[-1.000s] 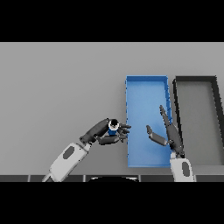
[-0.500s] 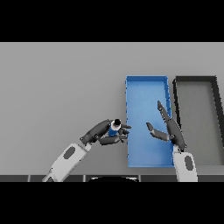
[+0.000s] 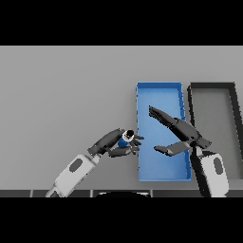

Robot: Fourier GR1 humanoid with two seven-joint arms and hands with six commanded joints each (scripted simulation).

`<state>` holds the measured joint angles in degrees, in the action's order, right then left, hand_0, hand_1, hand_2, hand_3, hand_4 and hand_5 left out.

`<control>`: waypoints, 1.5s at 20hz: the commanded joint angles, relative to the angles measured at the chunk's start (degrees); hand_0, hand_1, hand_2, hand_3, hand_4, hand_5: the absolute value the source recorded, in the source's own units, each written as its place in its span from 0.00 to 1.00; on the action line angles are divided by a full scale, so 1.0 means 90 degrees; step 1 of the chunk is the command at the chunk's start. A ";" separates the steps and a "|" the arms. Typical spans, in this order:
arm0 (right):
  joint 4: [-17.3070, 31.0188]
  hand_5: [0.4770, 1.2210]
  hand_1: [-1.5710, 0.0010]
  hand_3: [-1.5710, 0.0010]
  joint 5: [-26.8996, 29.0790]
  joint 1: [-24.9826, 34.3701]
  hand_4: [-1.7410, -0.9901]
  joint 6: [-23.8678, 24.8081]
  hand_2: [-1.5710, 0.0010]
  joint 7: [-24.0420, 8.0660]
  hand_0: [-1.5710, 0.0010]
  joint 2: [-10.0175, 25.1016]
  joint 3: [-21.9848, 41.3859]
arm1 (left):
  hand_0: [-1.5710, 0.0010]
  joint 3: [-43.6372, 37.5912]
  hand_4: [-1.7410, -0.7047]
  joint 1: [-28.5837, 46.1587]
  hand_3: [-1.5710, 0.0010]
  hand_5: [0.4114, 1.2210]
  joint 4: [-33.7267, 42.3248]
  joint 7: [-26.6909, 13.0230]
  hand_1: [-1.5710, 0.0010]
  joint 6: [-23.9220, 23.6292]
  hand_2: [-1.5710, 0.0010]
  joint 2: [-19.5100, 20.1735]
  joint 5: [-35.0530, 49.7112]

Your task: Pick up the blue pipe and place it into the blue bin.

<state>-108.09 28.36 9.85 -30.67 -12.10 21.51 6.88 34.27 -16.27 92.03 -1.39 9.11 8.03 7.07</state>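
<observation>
Blue pipe (image 3: 125, 141) is sitting in the grasp of the left hand (image 3: 114, 144), whose fingers and thumb are curling round it so that only its pale open end and a little of its blue side are showing. Pipe and hand are hovering just beside the blue bin (image 3: 160, 86), at that bin's left wall and toward its near end, with the fingertips reaching up to the wall's edge; the pipe itself is lying outside the bin. The right hand (image 3: 182, 134) is hanging over the bin's near right part, its fingers stretching out straight toward the bin's far left and its thumb pointing left, holding nothing. A black bin (image 3: 211, 87) is standing just beside the blue bin, on its right. Both bins are resting on the grey table (image 3: 66, 90).
</observation>
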 commanded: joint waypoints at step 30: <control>0.1072 0.60 0.14 0.18 0.0095 0.2900 0.39 -0.0532 0.14 -0.0873 0.15 -0.1392 0.1814 | 0.00 -0.0170 0.02 0.0137 0.08 1.00 -0.0049 0.0348 0.01 0.0385 0.00 -0.0048 -0.0223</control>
<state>-98.46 29.23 35.93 -35.59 -19.77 8.98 23.21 32.74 -15.01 91.56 1.55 12.69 7.61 5.02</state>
